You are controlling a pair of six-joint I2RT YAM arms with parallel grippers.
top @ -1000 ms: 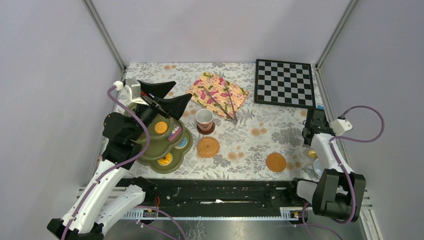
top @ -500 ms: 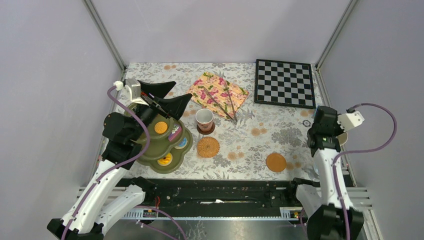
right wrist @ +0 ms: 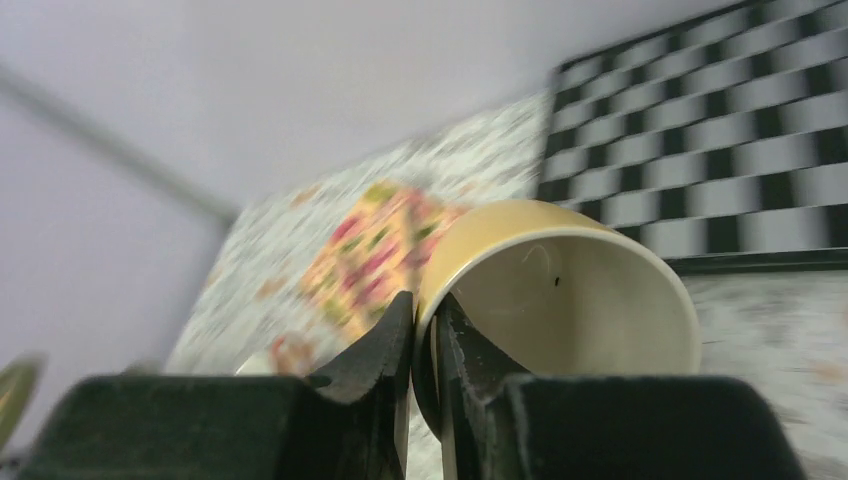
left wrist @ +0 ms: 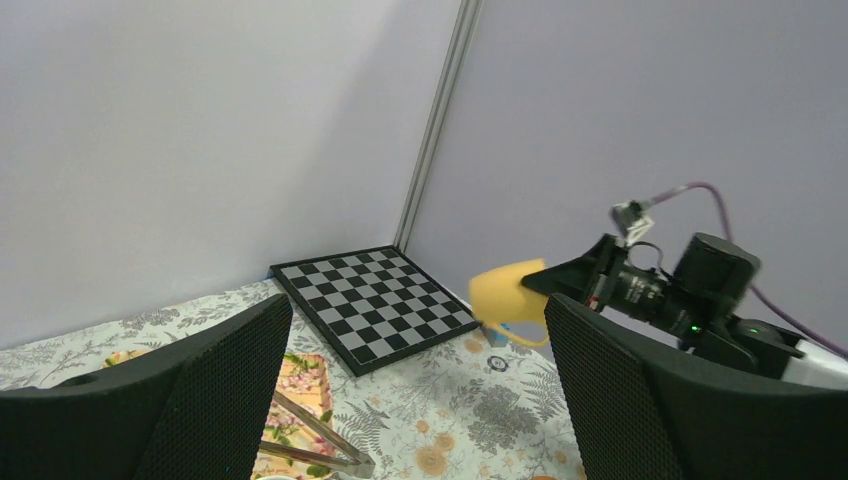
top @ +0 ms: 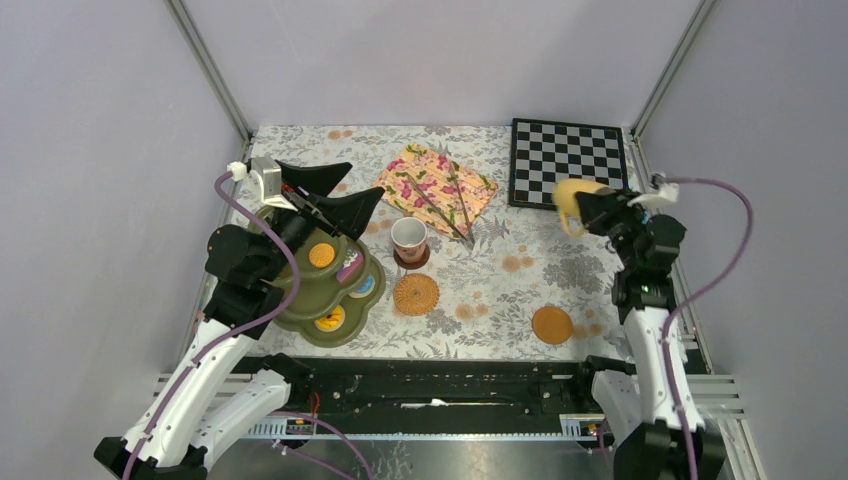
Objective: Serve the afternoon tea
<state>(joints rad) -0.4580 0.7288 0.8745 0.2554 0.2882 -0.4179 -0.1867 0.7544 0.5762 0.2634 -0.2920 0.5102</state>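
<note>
The right end effector [right wrist: 422,312] pinches the rim of the yellow mug [right wrist: 560,300], held tilted in the air near the chessboard [top: 568,165]. The left end effector [top: 335,195] is spread wide above the green stand [top: 300,315] on the tabletop [top: 490,285]

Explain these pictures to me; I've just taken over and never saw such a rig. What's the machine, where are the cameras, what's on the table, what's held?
Two robot arms are bolted at the near edge of the table. The wide picture looks down from above and behind them; the other two come from cameras on the wrists. The right gripper is shut on the wall of a yellow mug, held in the air, tipped sideways, near the chessboard. The left gripper is open and empty over the olive-green tiered stand. On the table: a brownish-pink mug on a dark coaster, a patterned coaster, a plain coaster, and metal tongs on a floral napkin.
</note>
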